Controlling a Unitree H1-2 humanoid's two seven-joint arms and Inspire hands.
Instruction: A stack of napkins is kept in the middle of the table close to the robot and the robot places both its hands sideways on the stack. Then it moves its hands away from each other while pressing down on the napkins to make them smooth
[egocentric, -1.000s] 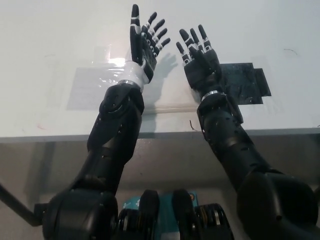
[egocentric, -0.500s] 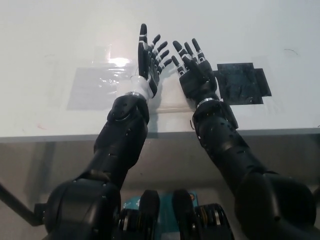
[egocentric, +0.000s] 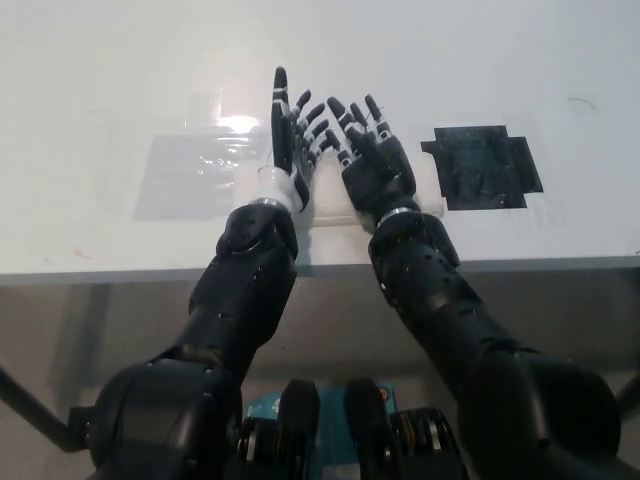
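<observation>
Both hands sit close together over the near-middle of the desk (egocentric: 420, 60). The left hand (egocentric: 288, 140) stands edge-on with its fingers (egocentric: 279, 95) extended and apart, holding nothing. The right hand (egocentric: 368, 150) lies just beside it, fingers (egocentric: 372, 108) likewise spread and empty.

The napkin stack (egocentric: 335, 208) lies at the near edge of the desk, mostly hidden under the wrists; only pale parts show between the hands and to the right of the right hand, and a strip below them. It is white on a white surface (contrast is poor), so its outline cannot be traced.

Risks from this position:
- If downward pressure is uneven, the top sheets are likely to slide with one hand rather than flatten.
- The stack sits close to the near edge; an outward sweep with any backward drift could push napkins off the desk.
- Whether the hands touch the napkins cannot be told; sweeping without contact would smooth nothing.

Surface: glossy white desk with a bright glare patch. A clear film patch (egocentric: 190, 170) lies toward the left edge and a black tape patch (egocentric: 485, 165) toward the right edge, each in the path of an outward sweep.

Room: a grey floor and a teal object between the robot's legs show below the near edge.
</observation>
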